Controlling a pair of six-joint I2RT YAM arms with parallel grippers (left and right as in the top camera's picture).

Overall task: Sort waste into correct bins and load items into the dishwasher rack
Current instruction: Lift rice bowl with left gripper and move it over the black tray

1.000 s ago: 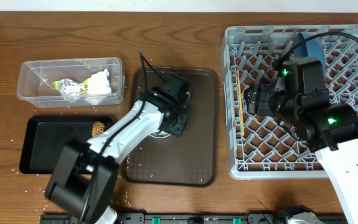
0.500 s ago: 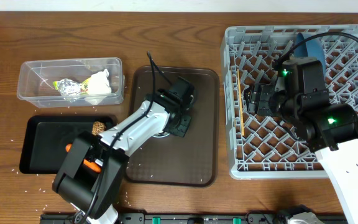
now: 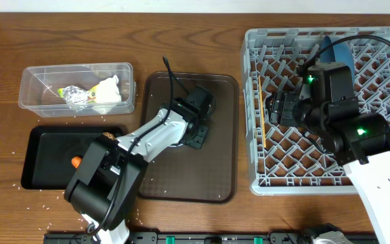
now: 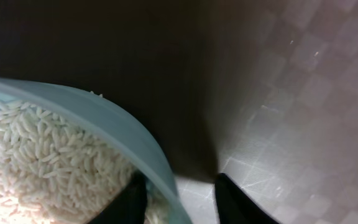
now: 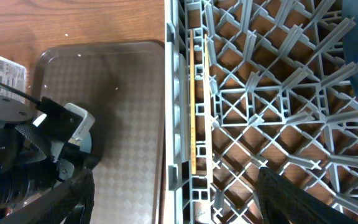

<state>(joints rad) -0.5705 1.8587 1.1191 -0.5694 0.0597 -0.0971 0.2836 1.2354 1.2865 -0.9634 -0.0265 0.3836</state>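
In the left wrist view a light-blue bowl (image 4: 104, 121) full of white rice (image 4: 36, 155) sits on the brown serving tray (image 4: 303, 93). My left gripper (image 4: 182, 202) is open and straddles the bowl's rim, one finger inside and one outside; it also shows in the overhead view (image 3: 196, 127). My right gripper (image 5: 179, 199) is open and empty over the left edge of the grey dishwasher rack (image 3: 378, 173). The blue plate (image 3: 334, 49) stands in the rack. An orange carrot (image 3: 76, 162) lies in the black tray (image 3: 46, 146). The cups are out of view.
The clear box (image 3: 39, 78) at the back left holds a silver-and-yellow wrapper (image 3: 72, 95) and white tissue (image 3: 107, 91). A thin orange stick (image 3: 261, 112) lies along the rack's left wall. Loose rice grains (image 3: 32, 196) dot the table at the front left.
My left arm has moved lower over the serving tray, and the carrot in the black tray came into view. The right arm has not moved.
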